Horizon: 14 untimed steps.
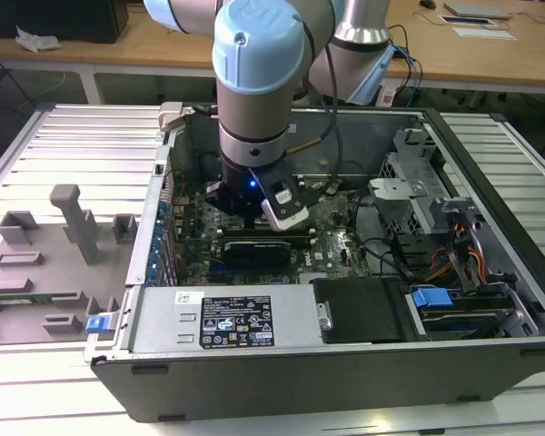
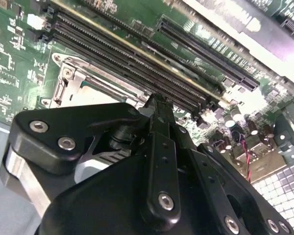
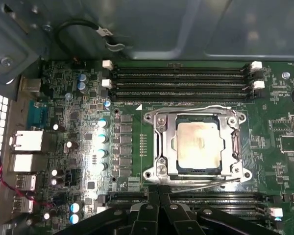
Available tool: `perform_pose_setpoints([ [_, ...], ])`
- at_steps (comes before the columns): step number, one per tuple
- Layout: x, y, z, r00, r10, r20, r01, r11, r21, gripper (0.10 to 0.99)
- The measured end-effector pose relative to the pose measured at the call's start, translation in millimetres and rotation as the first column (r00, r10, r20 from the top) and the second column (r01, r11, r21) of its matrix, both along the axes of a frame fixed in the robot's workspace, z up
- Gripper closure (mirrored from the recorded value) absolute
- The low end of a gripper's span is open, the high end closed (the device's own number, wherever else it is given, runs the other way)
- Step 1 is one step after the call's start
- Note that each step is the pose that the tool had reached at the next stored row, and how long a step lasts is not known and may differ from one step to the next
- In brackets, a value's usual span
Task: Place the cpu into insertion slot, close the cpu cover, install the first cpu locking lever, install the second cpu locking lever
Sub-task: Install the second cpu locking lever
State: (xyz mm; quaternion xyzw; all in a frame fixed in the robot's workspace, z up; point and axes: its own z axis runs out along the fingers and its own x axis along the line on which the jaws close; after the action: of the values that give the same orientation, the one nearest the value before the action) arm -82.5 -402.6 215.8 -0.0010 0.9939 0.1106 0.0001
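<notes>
- We are seeing the cpu (image 3: 197, 142) lying flat in the insertion slot (image 3: 196, 172), silvery face up, on the green circuit board (image 3: 279, 166)
- We are finding the cpu cover (image 3: 161, 142) lowered around the chip, its window framing it, with thin wire levers (image 3: 196, 182) lying along its edges
- We are watching the gripper (image 3: 159, 205) hovering just beside the socket, over the black memory slots (image 3: 181, 81), its fingers (image 2: 159, 142) pressed together and pinching nothing
- In the exterior view the arm (image 1: 254, 100) is reaching down into the open computer case (image 1: 363, 363)
</notes>
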Motion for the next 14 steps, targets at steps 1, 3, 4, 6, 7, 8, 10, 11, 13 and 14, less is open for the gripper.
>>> perform_pose_setpoints([
  [1,-0.4,-0.3,-0.9,1.0000,0.000,0.0001,0.000,0.9999,0.012,0.980],
  [3,-0.7,-0.5,-2.1,1.0000,0.000,0.0000,0.000,0.9997,0.026,0.980],
  [4,-1.0,-0.5,-3.6,1.0000,0.000,0.0001,0.000,0.9994,0.034,0.980],
  [6,-2.1,-0.5,-6.6,1.0000,0.000,0.0001,0.000,0.9990,0.045,0.980],
  [7,-3.4,-0.6,-7.8,1.0000,0.000,0.0000,0.000,0.9987,0.050,0.980],
  [8,-4.3,-0.5,-8.6,1.0000,0.000,0.0000,0.000,0.9985,0.054,0.980],
  [10,-6.0,-0.5,-10.6,1.0000,0.000,0.0001,0.000,0.9980,0.063,0.980],
  [11,-6.5,-0.6,-11.2,1.0000,0.000,0.0000,0.000,0.9978,0.067,0.980],
  [13,-7.5,-0.5,-12.1,1.0000,0.000,0.0001,0.000,0.9973,0.073,0.980],
  [14,-7.8,-0.5,-12.6,1.0000,0.000,0.0001,0.000,0.9971,0.076,0.980],
])
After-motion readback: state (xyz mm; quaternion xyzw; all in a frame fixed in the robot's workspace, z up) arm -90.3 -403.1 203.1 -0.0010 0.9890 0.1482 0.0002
